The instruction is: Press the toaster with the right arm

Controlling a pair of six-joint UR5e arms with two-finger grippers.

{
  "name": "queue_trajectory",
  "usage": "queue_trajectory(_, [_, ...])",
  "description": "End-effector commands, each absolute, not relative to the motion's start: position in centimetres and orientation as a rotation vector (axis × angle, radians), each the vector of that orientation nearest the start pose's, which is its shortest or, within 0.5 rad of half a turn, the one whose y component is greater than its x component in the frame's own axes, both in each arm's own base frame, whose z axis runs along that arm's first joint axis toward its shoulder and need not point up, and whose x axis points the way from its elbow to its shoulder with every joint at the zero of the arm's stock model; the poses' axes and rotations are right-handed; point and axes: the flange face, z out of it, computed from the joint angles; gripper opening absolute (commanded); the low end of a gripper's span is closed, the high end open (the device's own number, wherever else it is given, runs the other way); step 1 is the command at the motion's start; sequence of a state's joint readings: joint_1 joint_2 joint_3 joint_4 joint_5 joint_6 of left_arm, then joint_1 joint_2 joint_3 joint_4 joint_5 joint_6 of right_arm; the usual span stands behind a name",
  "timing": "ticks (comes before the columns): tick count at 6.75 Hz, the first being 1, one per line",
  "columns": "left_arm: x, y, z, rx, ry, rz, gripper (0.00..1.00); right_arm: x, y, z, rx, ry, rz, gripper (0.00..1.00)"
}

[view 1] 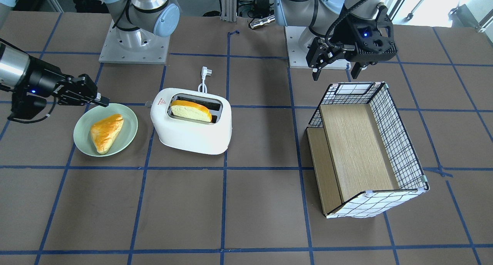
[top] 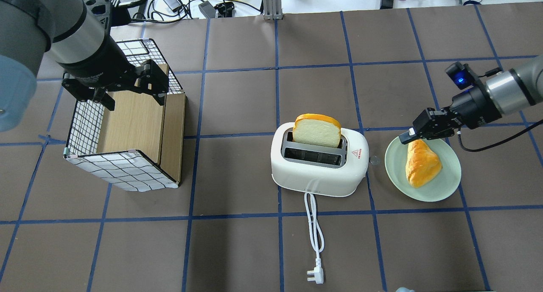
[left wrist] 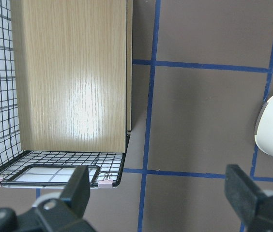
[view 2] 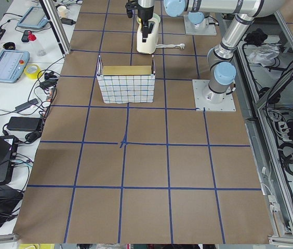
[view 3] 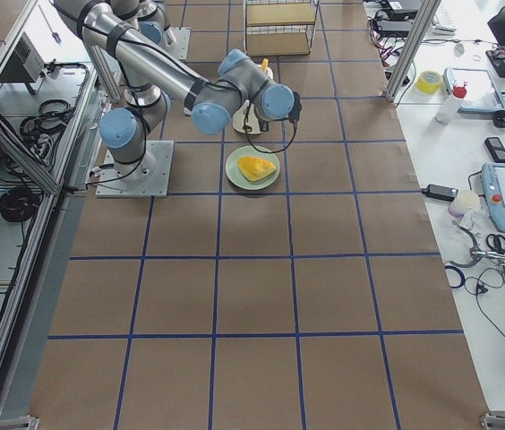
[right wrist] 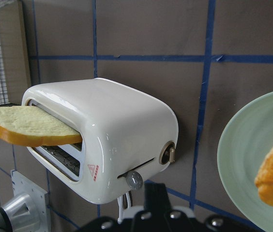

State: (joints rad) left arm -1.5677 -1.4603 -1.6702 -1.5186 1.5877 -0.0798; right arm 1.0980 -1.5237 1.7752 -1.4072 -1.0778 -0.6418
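the right gripper (top: 407, 136) is seen with its fingers pressed together and nothing between them. it is held high over the rim of a pale green plate (top: 449, 182), on the side that faces the toaster (top: 316, 181), and it is pointed towards the small grey lever (top: 373, 160) at that end. the lever is not touched; a gap is visible between it and the fingertips. a golden pastry (top: 420, 164) is laid on the plate just beside the gripper.

the toaster is found upright near the middle of the table (top: 237, 249), next to the plate, with a slice of bread (top: 317, 131) standing high in one slot. its white cord (top: 314, 226) is trailed over the table to a plug (top: 316, 276).

well apart from all this, the left gripper (left wrist: 160, 193) is held with its fingers spread wide and empty, above one end of a checked wire-and-wood basket (top: 123, 173).
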Motion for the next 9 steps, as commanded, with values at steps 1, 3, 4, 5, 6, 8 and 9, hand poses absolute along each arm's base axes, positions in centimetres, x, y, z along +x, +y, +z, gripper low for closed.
queue_trajectory(1, [-13.0, -45.1, 49.6, -0.130, 3.123, -0.099, 1.00, -1.6, -51.7, 46.9, 0.034, 2.776, 0.127, 0.14])
queue_trajectory(3, [-13.0, -45.1, 49.6, -0.130, 3.123, -0.099, 1.00, 4.2, -51.7, 50.5, 0.147, 2.972, 0.144, 0.26])
queue_trajectory(4, [-13.0, -45.1, 49.6, -0.130, 3.123, -0.099, 1.00, 8.2, -51.2, 51.3, 0.211, 3.041, 0.143, 0.32])
queue_trajectory(5, [-13.0, -45.1, 49.6, -0.130, 3.123, -0.099, 1.00, 11.3, -51.3, 51.3, 0.176, 3.108, 0.085, 0.57])
queue_trajectory(6, [-13.0, -45.1, 49.6, -0.130, 3.123, -0.099, 1.00, 12.3, -52.0, 51.4, 0.141, 3.121, -0.041, 0.88])
queue_trajectory(8, [-13.0, -45.1, 49.6, -0.130, 3.123, -0.099, 1.00, 12.5, -52.4, 51.7, 0.173, 3.115, -0.116, 0.95])
queue_trajectory(9, [-13.0, -45.1, 49.6, -0.130, 3.123, -0.099, 1.00, 12.5, -52.4, 51.8, 0.169, 3.118, -0.124, 0.95])
